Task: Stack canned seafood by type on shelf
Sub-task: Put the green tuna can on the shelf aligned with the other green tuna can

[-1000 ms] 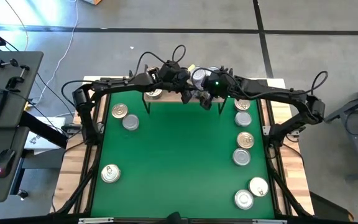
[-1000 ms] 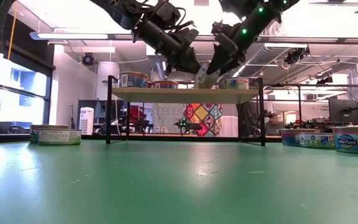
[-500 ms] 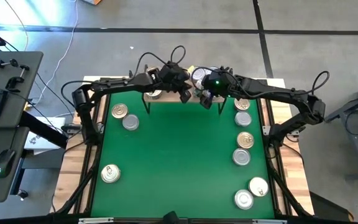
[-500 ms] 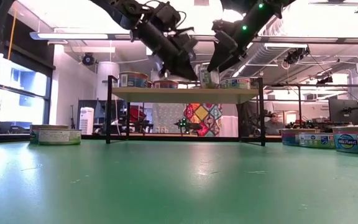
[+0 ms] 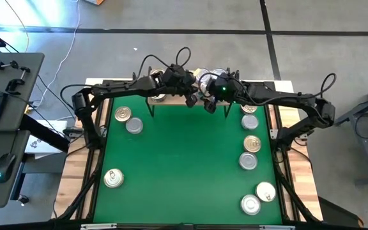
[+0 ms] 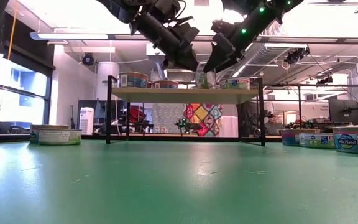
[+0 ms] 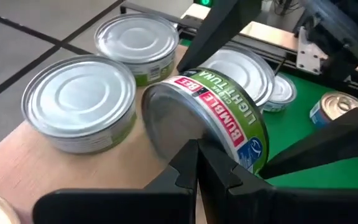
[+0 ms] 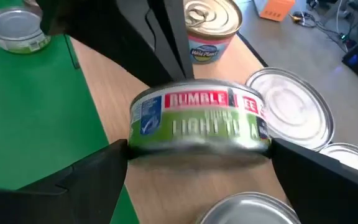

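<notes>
A green-and-red labelled tin [image 8: 197, 127] stands on its rim on the light-wood shelf [image 6: 185, 94], slightly tilted in the left wrist view [image 7: 229, 124]. My right gripper [image 8: 199, 155] straddles it with fingers spread wide. My left gripper [image 7: 197, 149] is shut, its tips at the tin's flat face. Both grippers meet over the shelf at the table's far edge, the left gripper [image 5: 190, 98] beside the right gripper [image 5: 209, 103]. Silver-lidded tins [image 7: 79, 99] and a gold-lidded one [image 8: 210, 25] sit flat on the shelf around it. My left gripper touches the tin's bare flat face [image 7: 173, 124] near its lower edge with the shut fingertips, slanting down from the table's left. My right gripper pinches the tin across its width, one finger [image 8: 104, 168] at each end of the labelled wall [image 8: 145, 121], slanting down. The tin's rim rests on the shelf board.
Three tins [image 5: 122, 114] lie on the green table's left half. Several more stand in a column along its right edge [image 5: 252, 143]. The middle of the table [image 5: 184, 166] is bare green. The shelf's thin black legs [image 6: 109, 109] stand at the far edge.
The tin in my right gripper has gone from slanted to standing on its rim on the shelf board. My left gripper has stayed close beside it, lifting a little.
</notes>
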